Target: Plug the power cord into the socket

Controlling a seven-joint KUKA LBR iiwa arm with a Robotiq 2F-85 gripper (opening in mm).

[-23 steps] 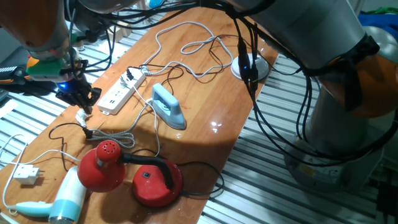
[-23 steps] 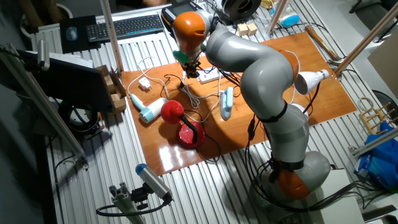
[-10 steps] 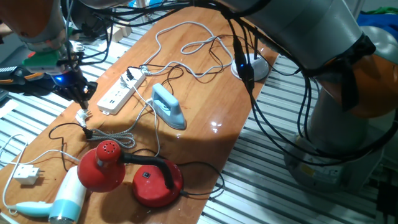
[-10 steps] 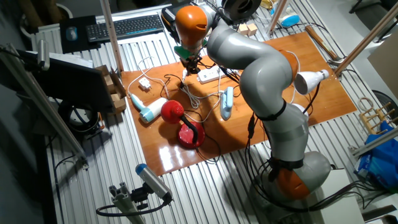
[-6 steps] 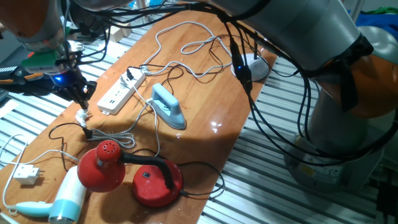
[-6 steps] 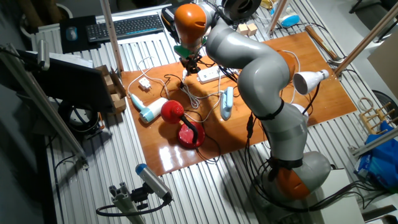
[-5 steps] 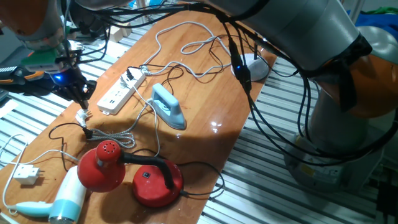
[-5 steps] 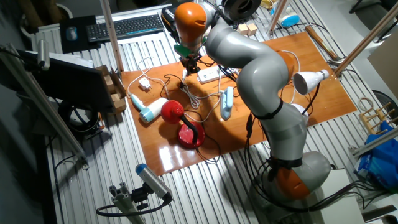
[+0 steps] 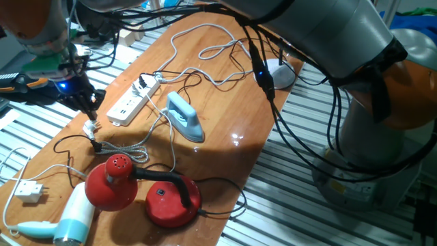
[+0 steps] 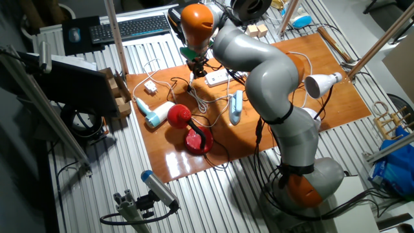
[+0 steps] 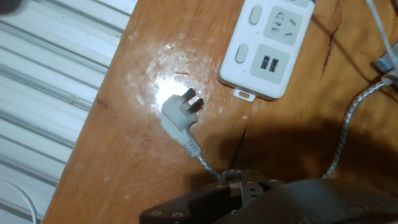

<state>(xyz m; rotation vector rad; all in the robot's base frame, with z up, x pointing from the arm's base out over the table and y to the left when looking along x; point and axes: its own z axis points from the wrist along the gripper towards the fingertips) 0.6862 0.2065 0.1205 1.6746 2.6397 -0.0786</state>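
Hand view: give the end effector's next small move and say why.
Probably lower the end effector toward the white plug. The hand view centres on the white plug beside the power strip, which is the right one. The power cord plug, small and white, seems to lie just below the gripper in the fixed view.

A plug [image 11: 180,115] lies on the table [image 11: 124,162] just beside the socket [image 11: 268,46], apart from it.
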